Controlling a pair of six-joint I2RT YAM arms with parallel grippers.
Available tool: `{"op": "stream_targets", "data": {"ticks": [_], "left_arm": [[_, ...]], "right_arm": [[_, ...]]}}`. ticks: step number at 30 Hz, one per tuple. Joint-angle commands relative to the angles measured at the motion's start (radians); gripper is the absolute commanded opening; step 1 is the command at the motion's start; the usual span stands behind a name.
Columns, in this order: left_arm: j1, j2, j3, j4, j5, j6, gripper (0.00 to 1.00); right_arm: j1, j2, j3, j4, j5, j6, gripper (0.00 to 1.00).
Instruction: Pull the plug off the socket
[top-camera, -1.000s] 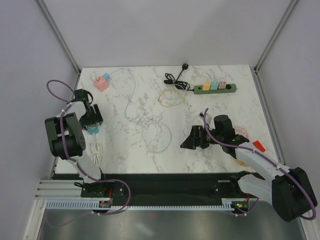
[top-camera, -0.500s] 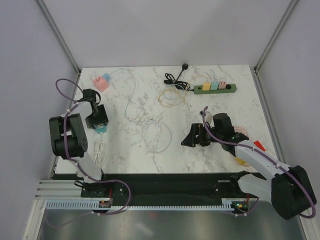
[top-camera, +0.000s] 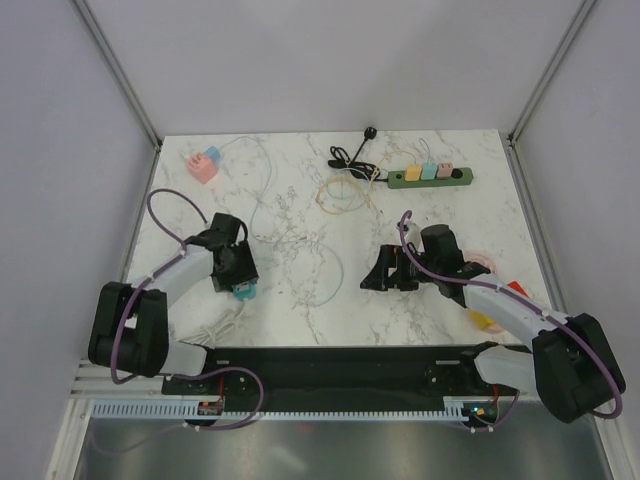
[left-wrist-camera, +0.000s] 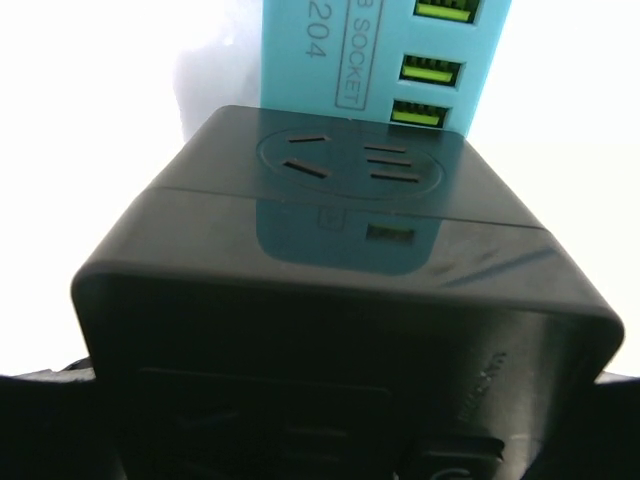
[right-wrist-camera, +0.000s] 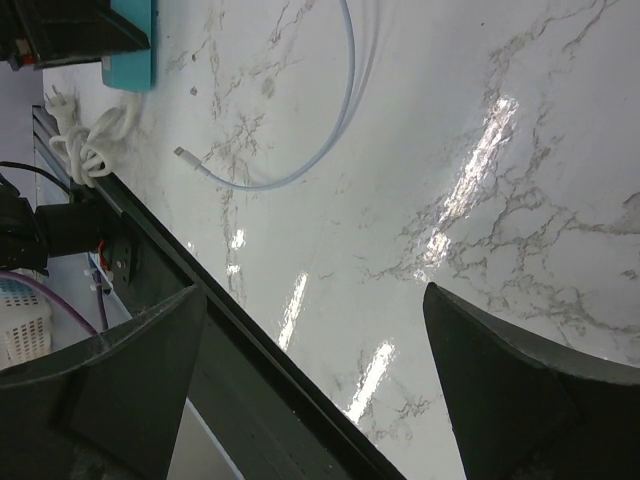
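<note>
Marbled tabletop (top-camera: 460, 215), white walls around. Near its far edge lie a green power strip (top-camera: 430, 175) with pastel plugs and a tangled black cable (top-camera: 352, 158). A pink adapter (top-camera: 204, 166) sits by the far left corner. Thin white cable (top-camera: 330, 268) loops across the middle, between the arms. Left gripper (top-camera: 237, 272), left of centre toward the near edge, is closed partway on a glossy black plug block (left-wrist-camera: 340, 230) with outlet slots, seated against the teal socket (left-wrist-camera: 385, 50) with green ports. Right gripper (top-camera: 385, 270) gapes wide, empty.
</note>
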Motion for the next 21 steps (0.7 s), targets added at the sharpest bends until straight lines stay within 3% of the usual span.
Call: {"op": "stream_targets", "data": {"ticks": [1, 2, 5, 6, 8, 9, 21], "left_arm": [[-0.069, -0.077, -0.046, 0.018, 0.058, -0.157, 0.34], [-0.074, -0.089, -0.05, 0.018, 0.082, -0.161, 0.36], [-0.075, -0.148, -0.057, -0.006, 0.116, -0.162, 0.57], [-0.075, -0.164, -0.053, -0.013, 0.123, -0.161, 0.73], [-0.075, -0.203, -0.035, -0.031, 0.13, -0.156, 0.84], [-0.075, -0.214, -0.027, -0.046, 0.147, -0.154, 0.99], [-0.075, -0.275, 0.137, -0.154, 0.1, -0.049, 1.0]], "right_arm": [[0.01, 0.021, 0.031, 0.051, 0.008, 0.014, 0.98], [0.017, 0.027, 0.033, 0.054, 0.011, 0.017, 0.98], [0.033, 0.057, 0.043, 0.054, 0.031, 0.017, 0.98], [0.036, 0.064, 0.043, 0.059, 0.036, 0.015, 0.98], [0.046, 0.083, 0.042, 0.071, 0.042, 0.017, 0.98], [0.05, 0.091, 0.04, 0.085, 0.044, 0.023, 0.98], [0.171, 0.195, 0.167, 0.129, 0.031, 0.018, 0.98]]}}
